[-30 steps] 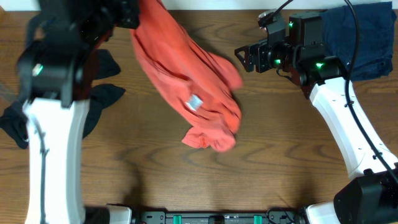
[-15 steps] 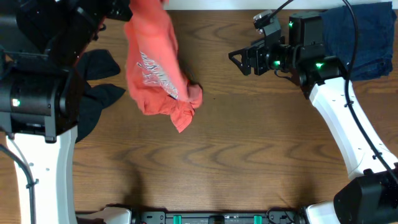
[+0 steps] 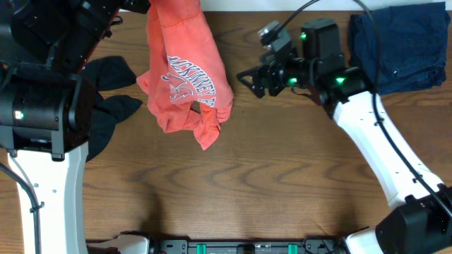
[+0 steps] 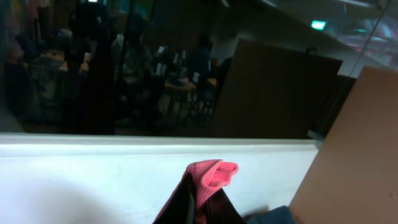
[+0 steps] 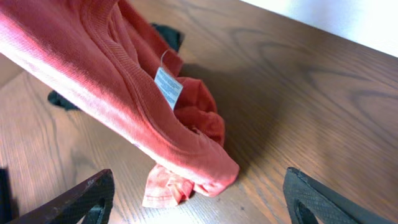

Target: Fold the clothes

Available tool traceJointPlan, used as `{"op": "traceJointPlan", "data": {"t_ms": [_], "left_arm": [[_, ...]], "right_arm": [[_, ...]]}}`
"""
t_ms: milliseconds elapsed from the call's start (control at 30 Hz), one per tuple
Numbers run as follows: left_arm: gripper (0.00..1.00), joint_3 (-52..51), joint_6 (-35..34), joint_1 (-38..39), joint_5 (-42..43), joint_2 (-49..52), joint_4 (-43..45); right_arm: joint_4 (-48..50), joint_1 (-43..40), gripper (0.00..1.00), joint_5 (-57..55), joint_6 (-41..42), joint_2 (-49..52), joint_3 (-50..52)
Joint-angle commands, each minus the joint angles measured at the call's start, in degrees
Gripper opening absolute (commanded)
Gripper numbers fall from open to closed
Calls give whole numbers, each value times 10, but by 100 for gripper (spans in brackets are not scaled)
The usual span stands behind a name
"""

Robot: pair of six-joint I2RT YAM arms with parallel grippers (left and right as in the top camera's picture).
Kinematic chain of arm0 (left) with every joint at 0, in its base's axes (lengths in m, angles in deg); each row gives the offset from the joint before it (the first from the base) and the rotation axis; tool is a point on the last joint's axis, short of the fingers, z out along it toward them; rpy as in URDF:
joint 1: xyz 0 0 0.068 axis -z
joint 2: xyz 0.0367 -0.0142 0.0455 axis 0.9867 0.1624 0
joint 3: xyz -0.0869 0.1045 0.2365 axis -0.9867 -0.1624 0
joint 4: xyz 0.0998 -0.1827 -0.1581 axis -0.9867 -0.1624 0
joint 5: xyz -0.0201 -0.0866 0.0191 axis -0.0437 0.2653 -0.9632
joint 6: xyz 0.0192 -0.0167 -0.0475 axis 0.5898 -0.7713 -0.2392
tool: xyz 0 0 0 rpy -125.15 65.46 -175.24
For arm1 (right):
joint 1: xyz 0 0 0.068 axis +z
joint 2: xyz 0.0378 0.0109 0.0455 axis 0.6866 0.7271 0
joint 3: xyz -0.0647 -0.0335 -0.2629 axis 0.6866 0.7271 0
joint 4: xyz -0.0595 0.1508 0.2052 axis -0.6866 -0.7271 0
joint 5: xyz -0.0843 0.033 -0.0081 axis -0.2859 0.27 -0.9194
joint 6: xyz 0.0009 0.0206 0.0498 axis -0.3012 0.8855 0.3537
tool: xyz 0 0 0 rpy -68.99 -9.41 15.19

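The coral-red T-shirt (image 3: 185, 85) hangs bunched from the top left, its navy-and-white lettering facing up and its lower end resting on the table. My left gripper (image 4: 202, 200) is shut on a fold of this shirt (image 4: 211, 175), lifted high above the back edge. The overhead view leaves that gripper out, beyond its top edge. My right gripper (image 3: 248, 79) stands wide open just right of the shirt, with nothing between its fingers (image 5: 87, 198). In the right wrist view the shirt (image 5: 106, 81) and its white label (image 5: 168, 87) lie ahead of the jaws. A black garment (image 3: 113, 106) lies crumpled at the left.
A dark navy cloth (image 3: 399, 42) lies at the back right corner, behind the right arm. The left arm's large body (image 3: 42, 106) covers the left side. A white wall (image 4: 93, 180) runs behind the wooden table (image 3: 282, 176).
The shirt has swung from the middle to the left and now hangs with its lettering showing. The right gripper has moved left and slightly forward, closer to the shirt.
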Motion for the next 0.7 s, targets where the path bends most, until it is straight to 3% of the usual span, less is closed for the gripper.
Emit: {"op": "traceJointPlan", "data": {"t_ms": [0,233,267,300,367,400,433,667], "left_arm": [[6,8,-16,-1,10,-8,15],[6,8,-16,-2,10,-14,14],[6,8,-16,-2,10,-15,13],[6,8,-15,-2,10,-16,11],[6,8,-15,-2,10,-16,5],[6,8,-15,-2,10,-16,2],[6,8,-10,-2,9,-16,-4],[6,8,-9,-21,8,-16,-45]], "right_arm": [[5,26,88,5,-42,37,-2],[38,66,91,37,-63,108,-2],[43,70,86,37,-63,117,-2],[45,73,75,37,-63,123,-2],[51,75,24,35,-63,131,-2],[52,73,8,34,-60,131,-2],[55,69,1,34,-57,130,-2],[40,6,1,-8,-49,59,-2]]}}
